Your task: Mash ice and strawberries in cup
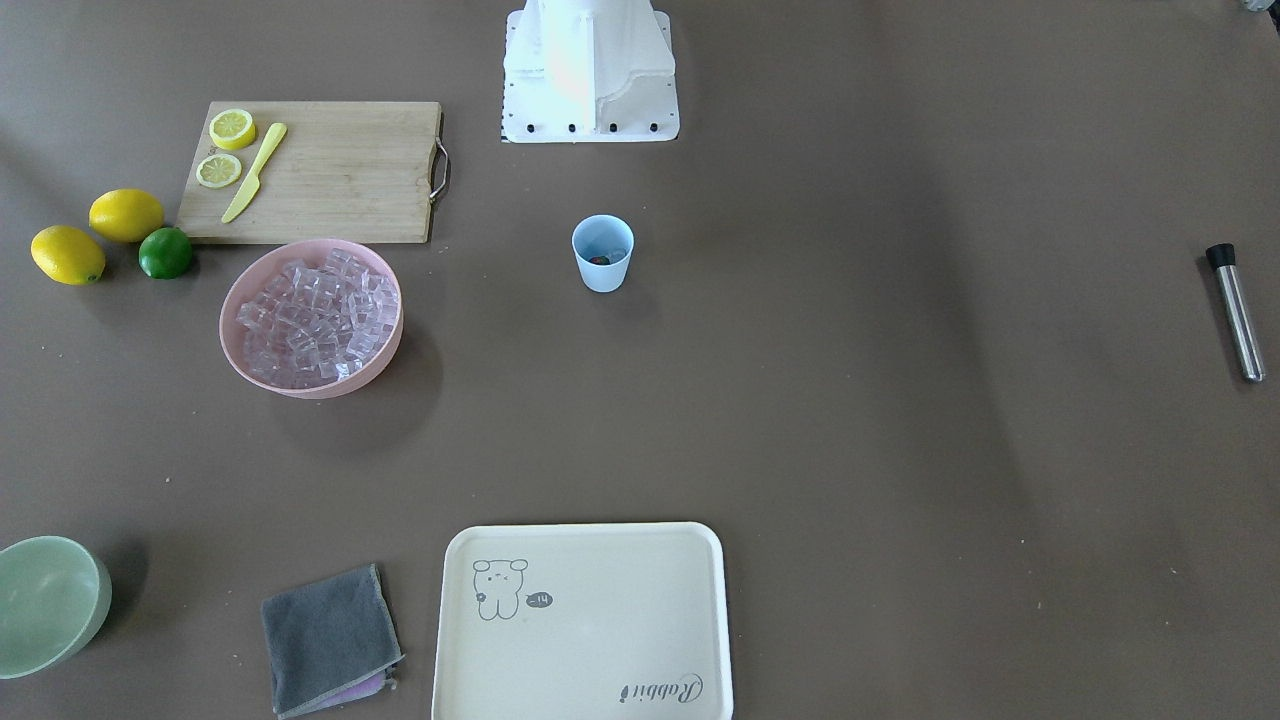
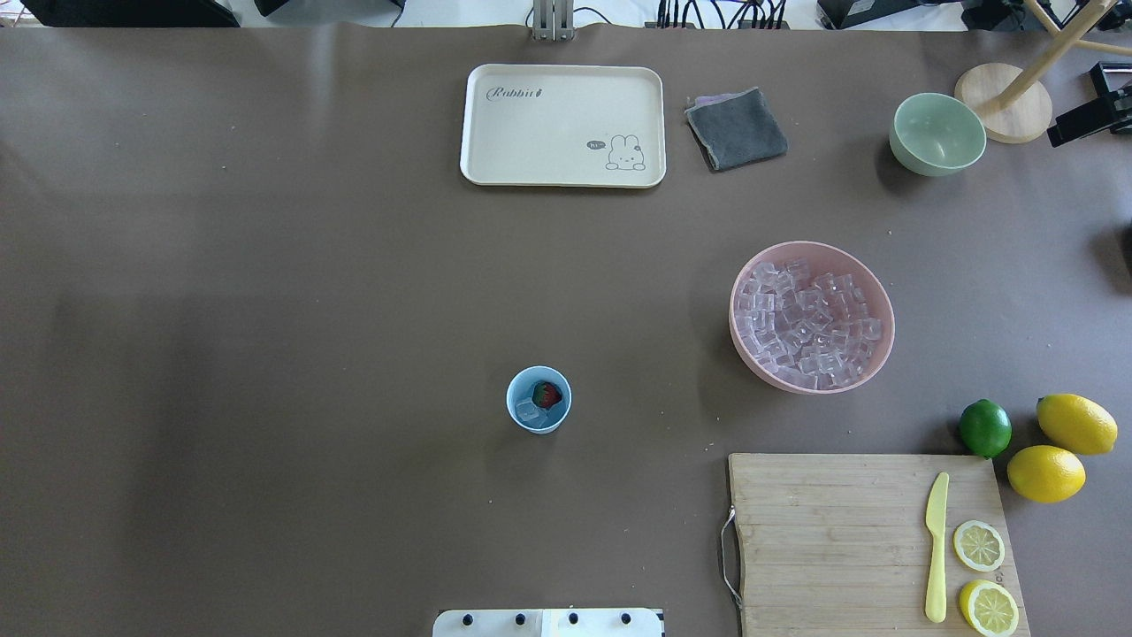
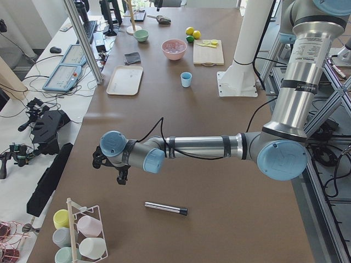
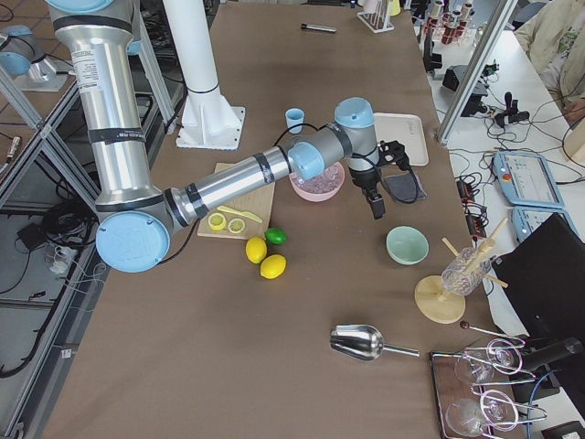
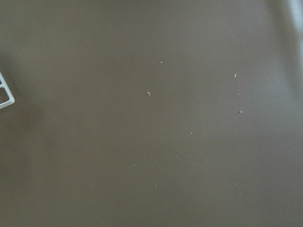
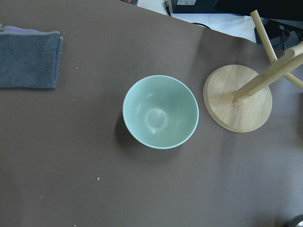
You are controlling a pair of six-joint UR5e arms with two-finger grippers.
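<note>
You will find the cup [image 2: 539, 400] standing upright in the middle of the bench [image 2: 265, 310], just ahead of the robot's base. Inside it lies one strawberry [image 2: 548, 395], touching a few pieces of ice [image 2: 528, 410]. More ice fills the pink bowl [image 2: 734, 305] on the robot's right, well apart from the cup.

The left tool [image 3: 122, 176] hangs over bare bench towards the left end, near a metal rod [image 3: 165, 208] with a black tip and well apart from the cup. Its jaws stand wide open, and its wrist camera shows only bench surface.

The right tool [image 4: 376, 208] hangs above the green bowl [image 6: 161, 112]. Its wrist camera looks straight down on that green bowl, with a grey cloth [image 6: 28, 59] near it. Its jaws stand wide open too.
</note>
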